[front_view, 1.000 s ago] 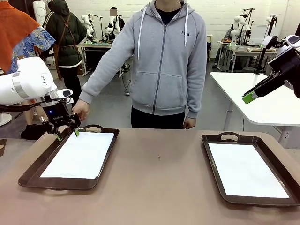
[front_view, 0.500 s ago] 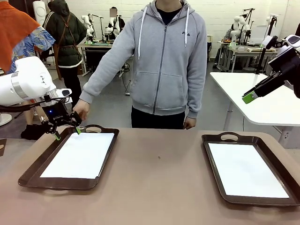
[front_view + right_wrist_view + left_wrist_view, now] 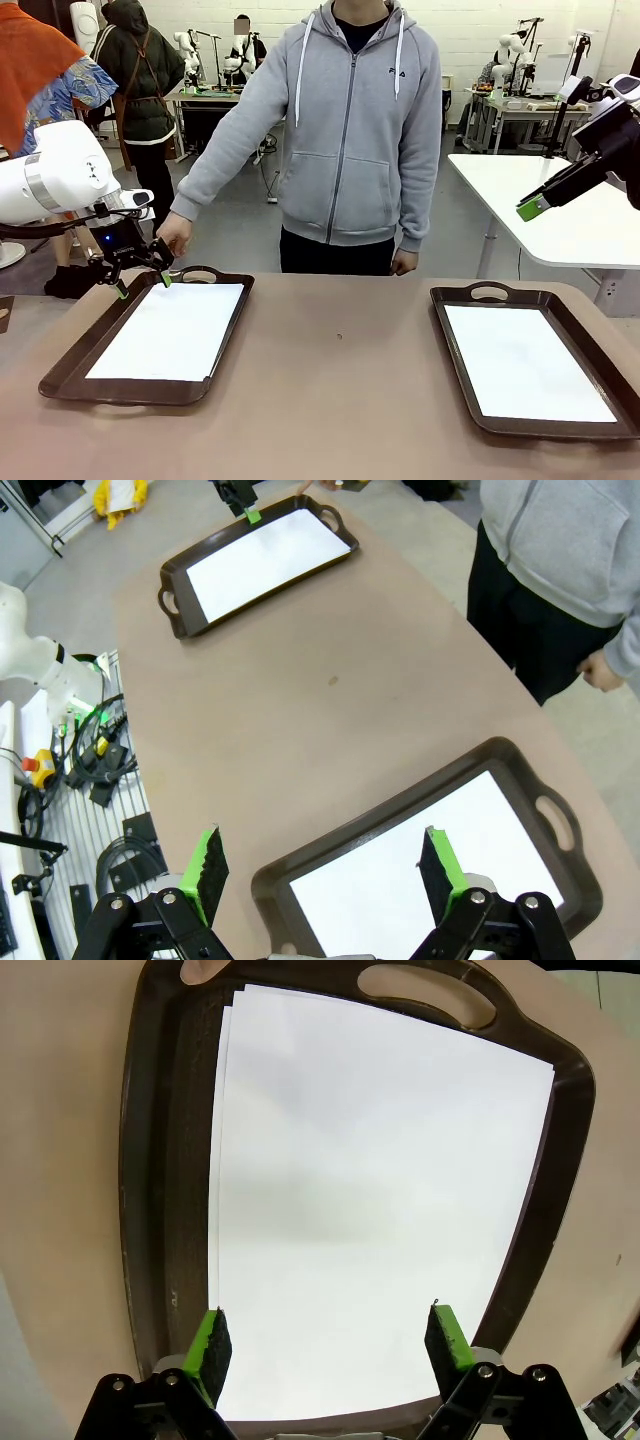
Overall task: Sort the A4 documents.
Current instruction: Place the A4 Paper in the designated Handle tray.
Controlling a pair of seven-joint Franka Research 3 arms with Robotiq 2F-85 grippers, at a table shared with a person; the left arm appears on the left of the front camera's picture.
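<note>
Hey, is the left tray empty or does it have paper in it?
Not empty. The left tray holds white paper lying flat; the left wrist view shows a second sheet's edge peeking out underneath.

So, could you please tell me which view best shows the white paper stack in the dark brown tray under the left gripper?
The left wrist view: the white paper stack shows offset edges. The front view shows it foreshortened, the right wrist view small.

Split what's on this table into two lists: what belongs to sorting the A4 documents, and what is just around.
Belongs to the job:
- A4 documents in the left tray
- A4 sheet in the right tray
- left tray
- right tray
- left hand, open above the left tray's far corner
- right hand, open, raised

Just around:
- person's hand by the left tray
- white side table
</note>
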